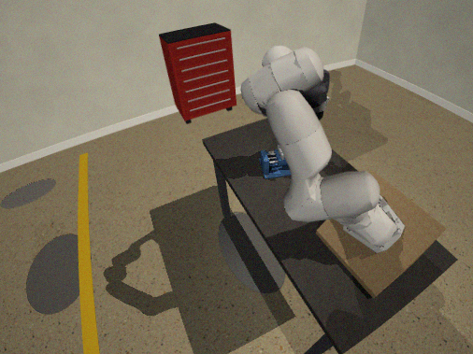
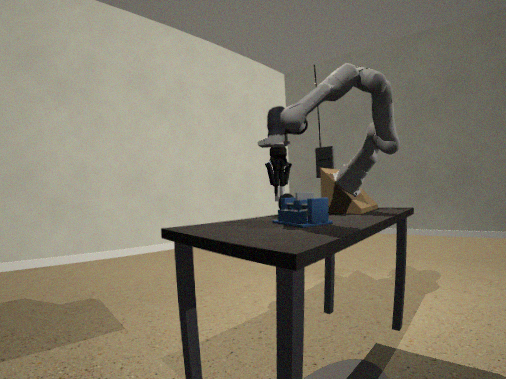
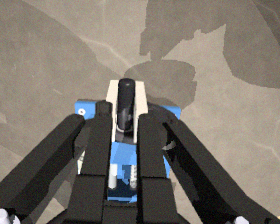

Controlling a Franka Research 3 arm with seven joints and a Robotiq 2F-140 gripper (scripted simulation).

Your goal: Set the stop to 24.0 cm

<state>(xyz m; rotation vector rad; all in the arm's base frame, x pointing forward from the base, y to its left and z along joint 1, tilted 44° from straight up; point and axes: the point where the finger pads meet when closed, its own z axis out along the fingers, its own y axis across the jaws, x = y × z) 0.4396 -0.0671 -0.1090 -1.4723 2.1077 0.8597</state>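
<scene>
A blue stop fixture point(image 1: 272, 165) point(image 2: 306, 211) point(image 3: 124, 157) stands on the dark table point(image 1: 240, 140) point(image 2: 235, 237). Its handwheel has a dark upright handle point(image 3: 126, 97) at the fixture's end, seen in the wrist view. My gripper point(image 2: 277, 193) point(image 3: 126, 93) points straight down over that end and is shut on the handwheel handle, which stands between the two black fingers. In the top view the arm hides the gripper and most of the fixture. The stop's scale cannot be read.
The arm's base sits on a wooden wedge mount point(image 1: 397, 260) point(image 2: 350, 200) at the table's far end. A red tool cabinet point(image 1: 201, 70) stands by the wall. A yellow line point(image 1: 84, 236) runs along the floor.
</scene>
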